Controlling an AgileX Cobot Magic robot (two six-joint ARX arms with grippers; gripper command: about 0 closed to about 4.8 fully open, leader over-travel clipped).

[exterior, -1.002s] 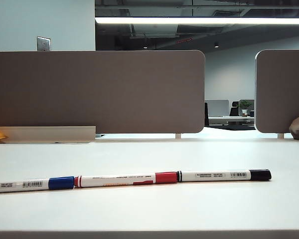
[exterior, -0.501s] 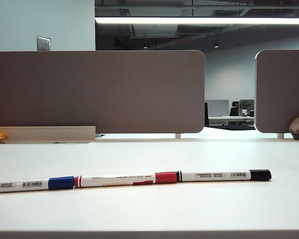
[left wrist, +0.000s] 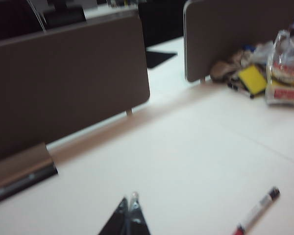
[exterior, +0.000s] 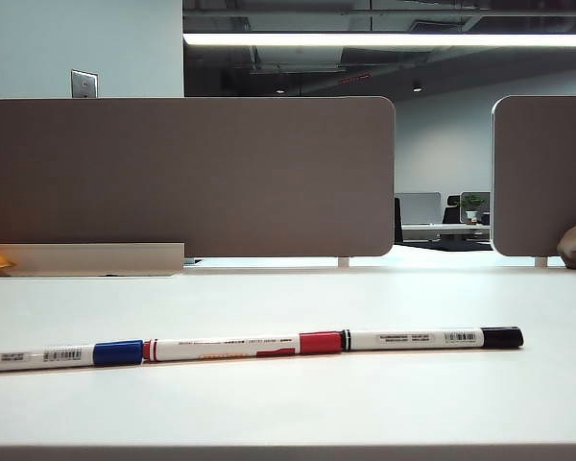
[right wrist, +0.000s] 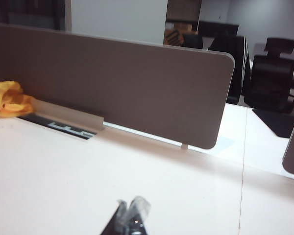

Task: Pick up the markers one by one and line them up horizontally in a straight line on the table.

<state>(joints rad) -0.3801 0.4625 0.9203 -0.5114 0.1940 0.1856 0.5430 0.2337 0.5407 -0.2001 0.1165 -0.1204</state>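
Three white-barrelled markers lie end to end in one row across the white table (exterior: 365, 403) in the exterior view: the blue marker (exterior: 62, 355) at the left, the red marker (exterior: 240, 346) in the middle, the black marker (exterior: 432, 337) at the right. Neither arm shows in that view. In the left wrist view my left gripper (left wrist: 130, 201) is shut and empty above bare table, and the black marker (left wrist: 258, 210) lies off to one side of it. My right gripper (right wrist: 130, 205) is shut and empty too, raised over the table with no marker in its view.
Grey-brown divider panels (exterior: 187, 178) stand along the back of the table. A yellow cloth (right wrist: 7, 100) lies by the panel at the far left. A heap of bags and a yellow pad (left wrist: 264, 73) sits by the right-hand panel (exterior: 547, 173).
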